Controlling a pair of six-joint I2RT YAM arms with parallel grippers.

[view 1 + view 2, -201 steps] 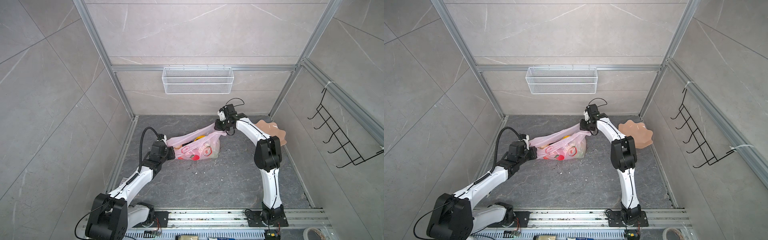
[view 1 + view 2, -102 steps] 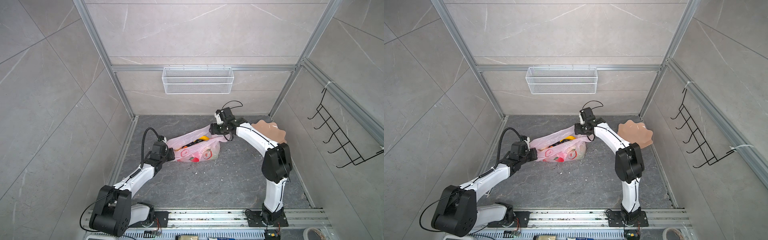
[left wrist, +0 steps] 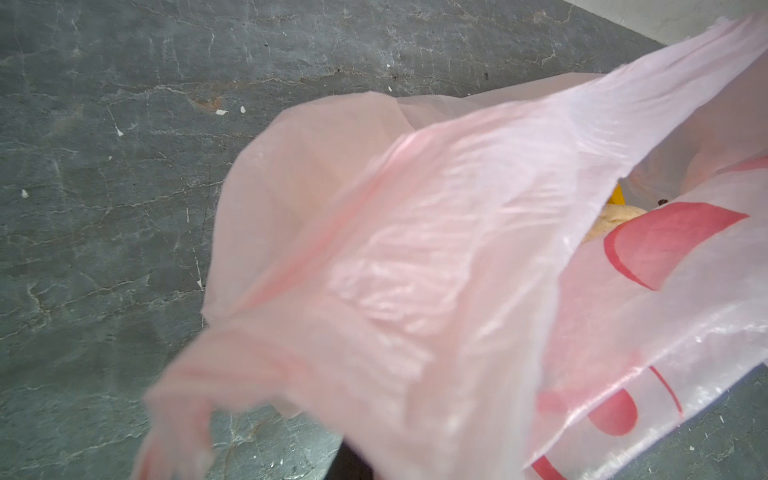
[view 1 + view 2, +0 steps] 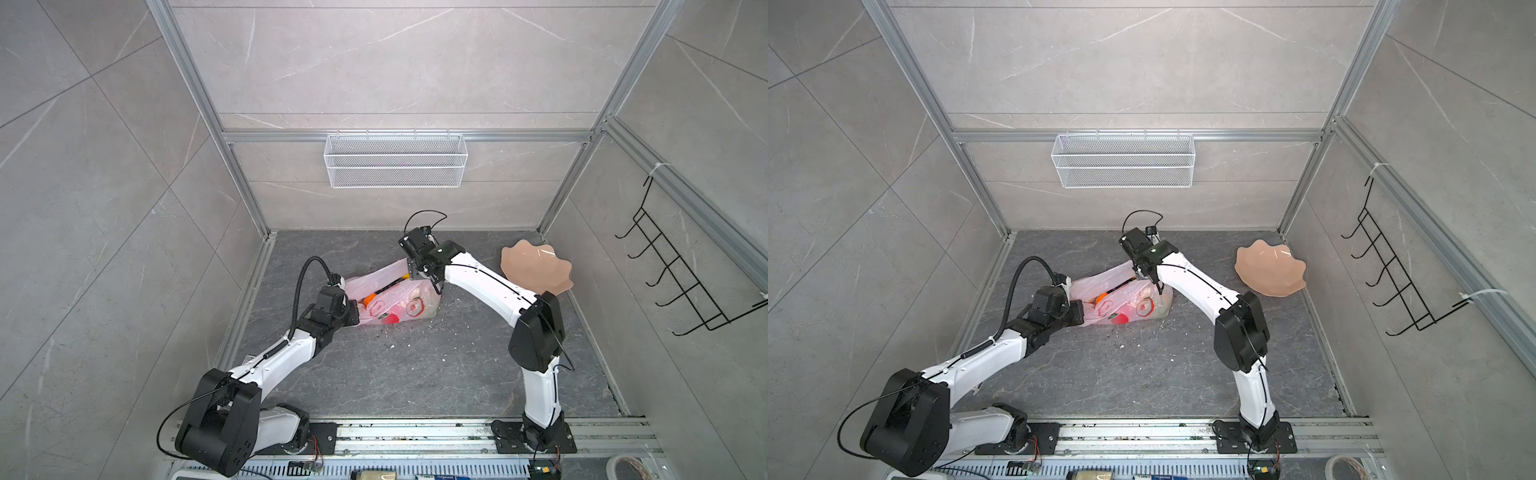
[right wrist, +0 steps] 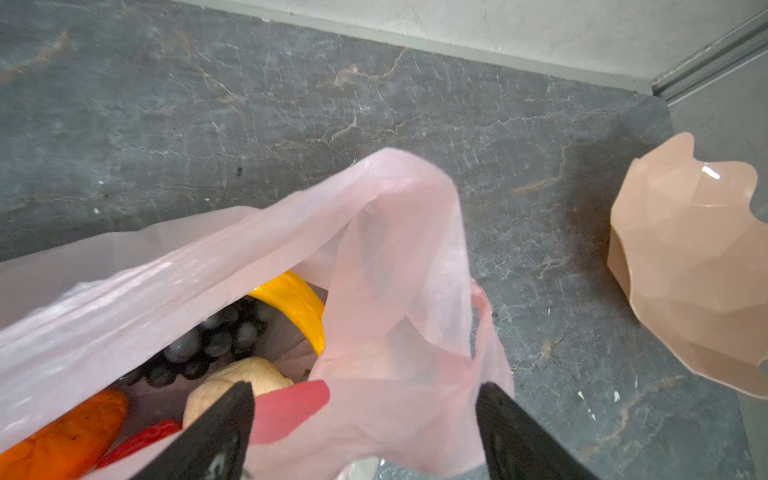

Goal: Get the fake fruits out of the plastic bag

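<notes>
Right wrist, plastic bag holding banana, grapes

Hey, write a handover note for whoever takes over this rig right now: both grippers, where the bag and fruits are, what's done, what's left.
Left gripper: shut on the plastic bag, at its left end.
Right gripper: open, fingers either side of the bag's handle loop, not gripping.
Fake fruits: those visible are inside the bag, including banana, grape bunch, orange fruit.
Plate: right of the bag, no fruit on it.
Done: no fruit out yet.
Left: take every fruit out.
</notes>
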